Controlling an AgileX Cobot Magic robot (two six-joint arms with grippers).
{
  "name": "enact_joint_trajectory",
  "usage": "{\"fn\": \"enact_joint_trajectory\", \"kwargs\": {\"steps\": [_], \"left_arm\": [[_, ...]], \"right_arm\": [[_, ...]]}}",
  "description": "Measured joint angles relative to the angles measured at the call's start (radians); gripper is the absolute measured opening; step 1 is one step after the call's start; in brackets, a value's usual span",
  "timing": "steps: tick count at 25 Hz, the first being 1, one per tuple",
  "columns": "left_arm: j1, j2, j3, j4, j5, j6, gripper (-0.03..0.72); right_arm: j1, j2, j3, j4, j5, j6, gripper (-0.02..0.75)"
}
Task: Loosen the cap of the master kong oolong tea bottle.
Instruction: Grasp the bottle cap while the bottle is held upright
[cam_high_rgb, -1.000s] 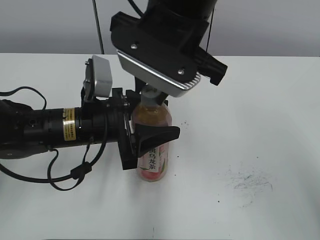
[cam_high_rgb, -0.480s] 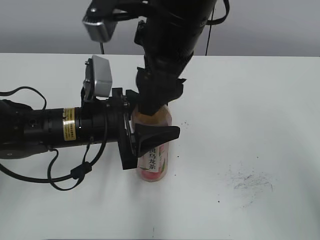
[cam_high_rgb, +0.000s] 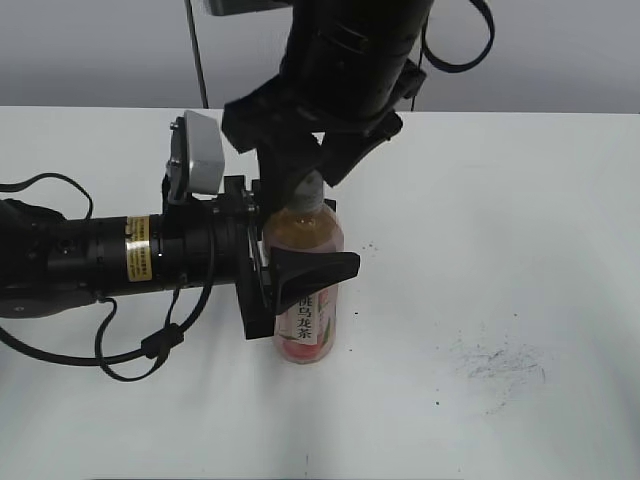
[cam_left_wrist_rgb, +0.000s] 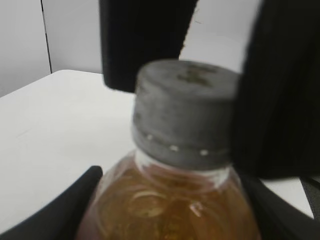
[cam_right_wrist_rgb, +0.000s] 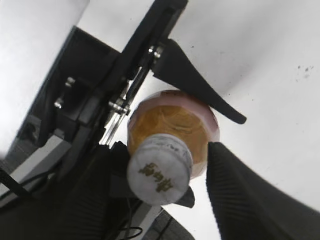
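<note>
I have the bottle (cam_high_rgb: 305, 290) standing upright on the counter (cam_high_rgb: 520, 260), well back from its front edge. My left end effector (cam_high_rgb: 300, 275) is clamped around the bottle's middle from the side, so it will not spin or tip while the cap is worked. Above that grip, the cap (cam_high_rgb: 308, 186) sits between the fingers of my right end effector (cam_high_rgb: 311, 168), which comes straight down over it; those fingers stand apart on either side with a gap, not yet pinching. Beyond the bottle the counter runs to a grey wall.
</note>
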Motion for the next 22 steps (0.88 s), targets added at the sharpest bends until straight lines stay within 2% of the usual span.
{"fn": "enact_joint_trajectory", "kwargs": {"steps": [3,8,12,17,22], "left_arm": [[0.000,0.000,0.000,0.000,0.000,0.000,0.448],[0.000,0.000,0.000,0.000,0.000,-0.001,0.448],[-0.001,0.000,0.000,-0.002,0.001,-0.001,0.448],[-0.001,0.000,0.000,-0.002,0.001,-0.001,0.448],[-0.001,0.000,0.000,-0.002,0.001,-0.001,0.447]], "right_arm": [[0.000,0.000,0.000,-0.002,0.000,0.061,0.418],[0.000,0.000,0.000,-0.015,0.000,0.067,0.279],[0.000,0.000,0.000,-0.017,0.000,0.005,0.279],[0.000,0.000,0.000,-0.019,0.000,-0.213,0.279],[0.000,0.000,0.000,-0.018,-0.001,-0.600,0.274]]}}
